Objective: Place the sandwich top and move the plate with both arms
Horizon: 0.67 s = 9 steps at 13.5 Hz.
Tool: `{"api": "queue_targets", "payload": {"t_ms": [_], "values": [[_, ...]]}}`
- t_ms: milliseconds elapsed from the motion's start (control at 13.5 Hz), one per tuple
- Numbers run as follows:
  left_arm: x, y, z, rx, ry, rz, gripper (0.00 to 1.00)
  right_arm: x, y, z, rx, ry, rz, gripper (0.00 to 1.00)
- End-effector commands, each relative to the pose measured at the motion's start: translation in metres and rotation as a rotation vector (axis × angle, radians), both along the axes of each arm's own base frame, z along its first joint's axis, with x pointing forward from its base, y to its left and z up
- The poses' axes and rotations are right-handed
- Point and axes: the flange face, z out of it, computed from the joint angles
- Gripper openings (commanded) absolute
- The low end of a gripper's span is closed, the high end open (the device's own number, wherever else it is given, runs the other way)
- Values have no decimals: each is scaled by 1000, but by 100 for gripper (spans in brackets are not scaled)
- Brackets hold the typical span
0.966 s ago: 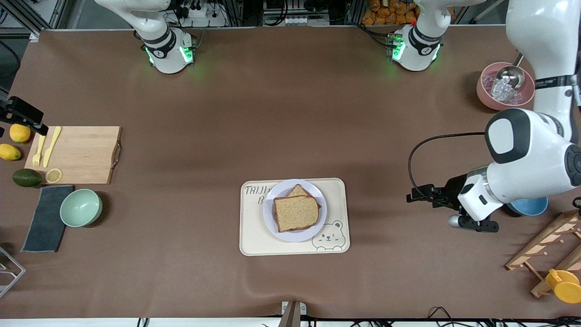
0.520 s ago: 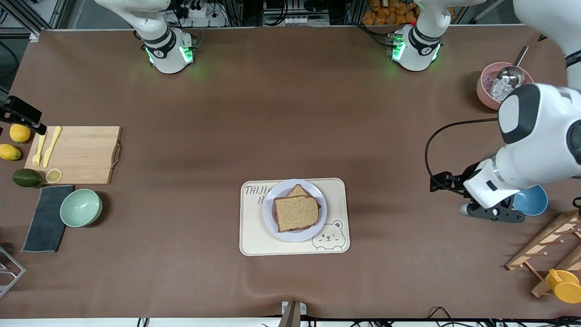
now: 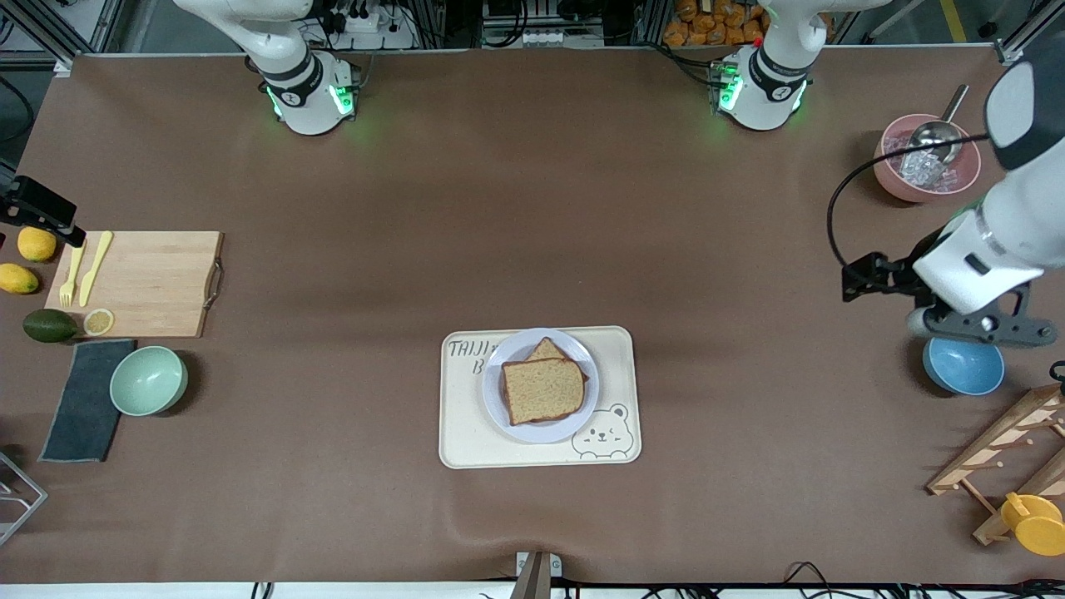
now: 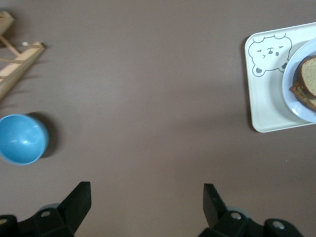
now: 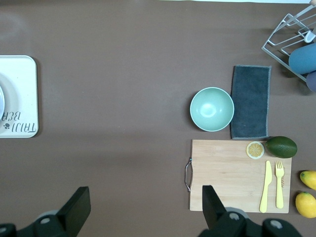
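Note:
The sandwich top [image 3: 542, 389], a light-brown bread slice, lies on another slice on the pale plate [image 3: 541, 433]. The plate sits on a cream tray [image 3: 466, 441] with a bear drawing, at mid-table. My left gripper [image 3: 975, 328] is open and empty, up in the air over bare table to one side of a blue bowl, well away from the tray. The left wrist view shows its fingers [image 4: 79, 200] spread over bare table, with the tray [image 4: 266, 98], the plate [image 4: 292, 101] and the bread [image 4: 308, 74] at one edge. My right gripper [image 5: 146, 207] is open and empty, high over bare table; the front view shows it at its far left edge.
A blue bowl [image 3: 963, 368], a pink bowl [image 3: 894, 179] with ice and a scoop, a wooden rack [image 3: 998, 449] and a yellow cup [image 3: 1032, 522] stand at the left arm's end. A cutting board [image 3: 141, 283], green bowl [image 3: 148, 380], grey cloth [image 3: 83, 399] and fruit lie at the right arm's end.
My left arm has drawn away from the tray toward its own end of the table, and its gripper now hangs over bare table. The sandwich and plate have not moved.

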Motion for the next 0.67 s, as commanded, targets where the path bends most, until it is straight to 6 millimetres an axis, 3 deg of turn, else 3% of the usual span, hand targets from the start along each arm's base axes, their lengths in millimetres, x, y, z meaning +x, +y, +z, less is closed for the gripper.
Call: {"api": "queue_targets", "payload": {"t_ms": [0,223,595], "values": [[-13,9,16,41,1,25,100,0,-4,1,0,3,1,100],[-16,26,33,42,-4,52,100,0,-4,1,-1,3,-1,100],[-33,37,58,61,-13,75,100,0,-14,-1,2,6,-8,100]]}}
